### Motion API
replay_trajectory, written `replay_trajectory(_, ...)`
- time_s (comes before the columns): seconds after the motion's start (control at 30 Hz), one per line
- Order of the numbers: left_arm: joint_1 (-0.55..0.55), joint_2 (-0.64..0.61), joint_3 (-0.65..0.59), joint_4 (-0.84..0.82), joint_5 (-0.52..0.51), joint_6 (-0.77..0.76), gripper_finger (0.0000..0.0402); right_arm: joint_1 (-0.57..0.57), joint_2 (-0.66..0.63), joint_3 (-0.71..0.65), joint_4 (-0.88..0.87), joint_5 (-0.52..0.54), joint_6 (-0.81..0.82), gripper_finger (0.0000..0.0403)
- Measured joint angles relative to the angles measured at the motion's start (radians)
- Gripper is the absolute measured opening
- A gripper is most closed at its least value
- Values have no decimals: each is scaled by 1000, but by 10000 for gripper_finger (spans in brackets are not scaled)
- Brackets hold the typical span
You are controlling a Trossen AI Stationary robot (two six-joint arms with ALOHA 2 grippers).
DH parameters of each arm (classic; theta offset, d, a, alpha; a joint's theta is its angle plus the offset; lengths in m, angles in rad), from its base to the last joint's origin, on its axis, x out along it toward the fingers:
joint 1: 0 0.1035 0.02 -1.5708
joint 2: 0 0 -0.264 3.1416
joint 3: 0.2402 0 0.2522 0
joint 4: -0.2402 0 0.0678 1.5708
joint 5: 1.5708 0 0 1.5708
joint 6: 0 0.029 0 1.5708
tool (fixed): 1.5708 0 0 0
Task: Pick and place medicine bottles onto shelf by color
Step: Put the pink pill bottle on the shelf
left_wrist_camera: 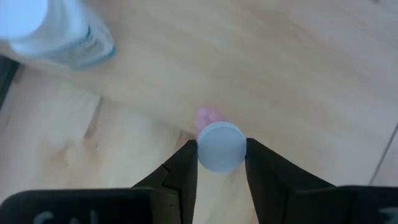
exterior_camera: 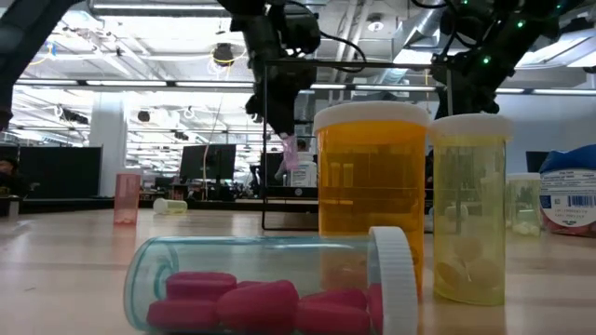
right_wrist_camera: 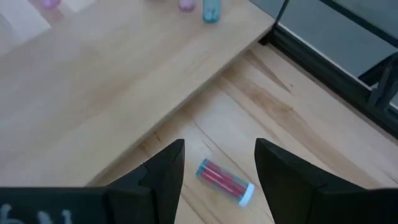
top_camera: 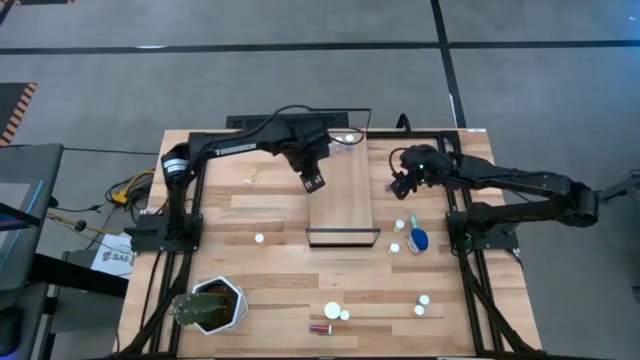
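High view: the left gripper hangs over the left edge of the shelf, a long pale board lying in the far middle of the table. The right gripper hovers just right of the shelf's right edge. Bare wood lies between the shelf's near dark frame and the scattered bottles nearer the front; a wide blue bottle lies to the right of that frame. A white plant pot sits near-left.

Low view: an orange bottle and a yellowish bottle stand upright close to the camera; a clear vial of pink pills lies on its side before them.

Left wrist view: the fingers pinch a white-capped pink bottle above the pale wood.

Right wrist view: the spread fingers frame a small vial of red pills lying beside the shelf edge, untouched.
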Motion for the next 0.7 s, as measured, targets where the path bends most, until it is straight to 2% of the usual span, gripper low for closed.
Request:
replay_trajectory(0.4,65,30,9,40,-32,1,99,0,0,-5,16,0,1,216)
replay_trajectory(0.7,66,56,10,66,-19,34,99,0,1,-5,15,0,1,216)
